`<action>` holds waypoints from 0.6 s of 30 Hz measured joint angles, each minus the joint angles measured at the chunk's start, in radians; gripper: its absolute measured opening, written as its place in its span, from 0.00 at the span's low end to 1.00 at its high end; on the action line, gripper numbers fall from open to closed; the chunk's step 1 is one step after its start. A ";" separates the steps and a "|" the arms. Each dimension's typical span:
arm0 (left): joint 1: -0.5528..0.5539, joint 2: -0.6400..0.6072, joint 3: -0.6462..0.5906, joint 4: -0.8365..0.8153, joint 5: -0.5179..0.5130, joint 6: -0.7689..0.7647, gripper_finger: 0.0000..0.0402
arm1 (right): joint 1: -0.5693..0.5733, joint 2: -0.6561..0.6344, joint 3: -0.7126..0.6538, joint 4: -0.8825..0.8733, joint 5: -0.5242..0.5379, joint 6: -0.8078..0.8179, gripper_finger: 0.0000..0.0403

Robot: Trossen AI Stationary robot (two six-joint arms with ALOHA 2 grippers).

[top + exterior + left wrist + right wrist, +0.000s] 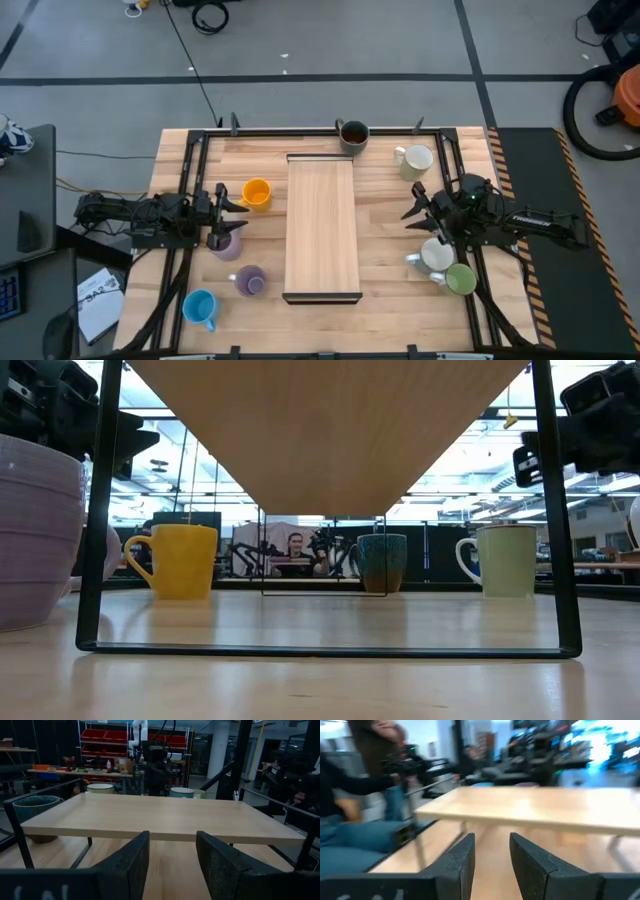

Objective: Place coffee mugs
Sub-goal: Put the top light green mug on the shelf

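Both grippers hover with fingers spread, holding nothing: the left gripper (pixel 238 203) beside the orange mug (pixel 256 193), the right gripper (pixel 416 203) below the white mug (pixel 415 160). Other mugs stand around the raised wooden shelf (pixel 322 226).

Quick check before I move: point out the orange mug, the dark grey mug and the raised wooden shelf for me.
orange mug (pixel 257 193): high view, on its open top.
dark grey mug (pixel 353 134): high view, on its dark inside at the table's far edge.
raised wooden shelf (pixel 323 225): high view, middle of its bare top board.
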 joint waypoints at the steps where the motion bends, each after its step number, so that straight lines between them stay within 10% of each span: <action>1: 0.000 0.000 0.000 0.000 0.000 0.000 0.42 | 0.000 0.000 0.000 0.023 0.037 -0.008 0.32; 18: 0.000 0.000 0.000 0.000 0.000 0.000 0.42 | 0.000 0.000 0.000 0.586 0.339 -0.001 0.32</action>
